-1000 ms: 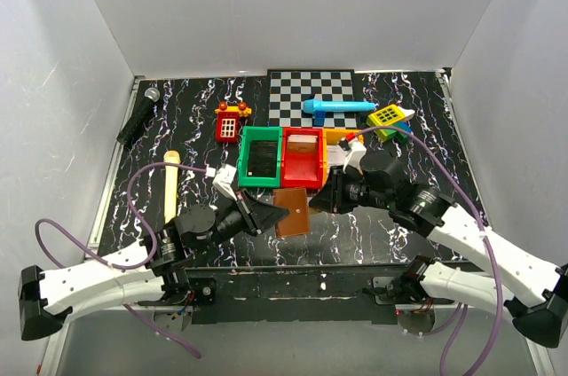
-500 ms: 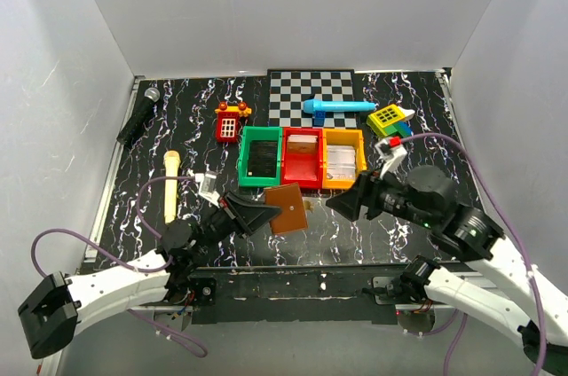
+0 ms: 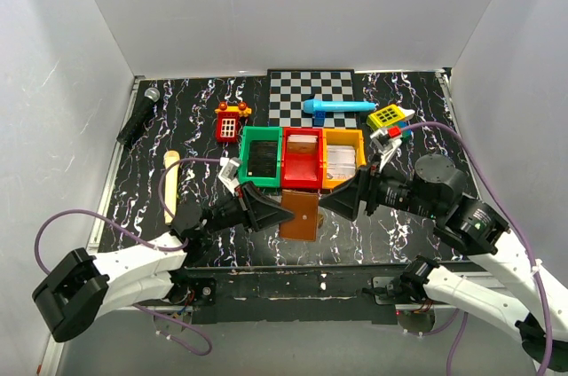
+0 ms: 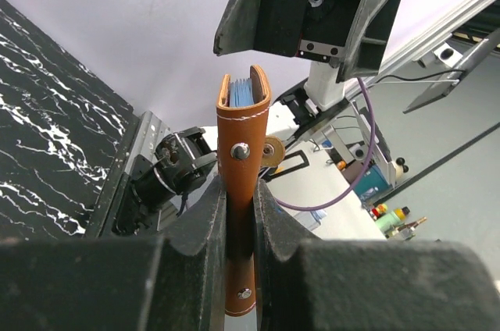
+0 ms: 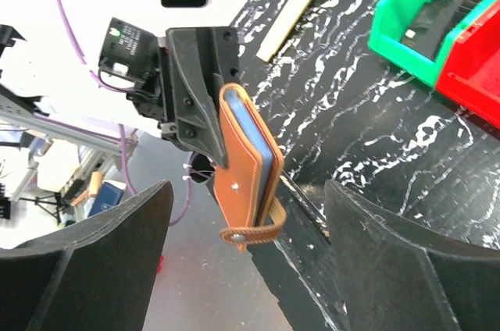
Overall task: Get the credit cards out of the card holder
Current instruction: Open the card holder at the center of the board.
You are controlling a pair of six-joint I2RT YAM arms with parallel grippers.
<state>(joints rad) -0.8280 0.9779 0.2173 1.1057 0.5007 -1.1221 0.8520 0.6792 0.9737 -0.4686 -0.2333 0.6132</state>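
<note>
My left gripper (image 3: 273,211) is shut on the card holder (image 3: 299,215), a flat brown wallet lifted above the table's near middle. In the left wrist view the card holder (image 4: 242,136) stands edge-on, clamped between the left gripper's (image 4: 240,210) pads. Pale blue layers (image 4: 242,93) show between its covers, and I cannot tell credit cards from inner panels. Its snap strap (image 5: 251,231) hangs unfastened. My right gripper (image 3: 334,201) is open just right of the holder, which sits between its wide fingers (image 5: 248,190) without touching them.
Green (image 3: 260,157), red (image 3: 303,157) and orange (image 3: 343,154) bins stand in a row behind the holder. Farther back are a checkerboard (image 3: 311,90), a blue toy (image 3: 337,107), a yellow toy (image 3: 388,116) and a red toy booth (image 3: 230,123). A wooden stick (image 3: 169,185) and a microphone (image 3: 139,116) lie left.
The right gripper has opened wide, pulled back from the holder's right edge and come up beside the card holder. The left gripper has carried the holder slightly to the right.
</note>
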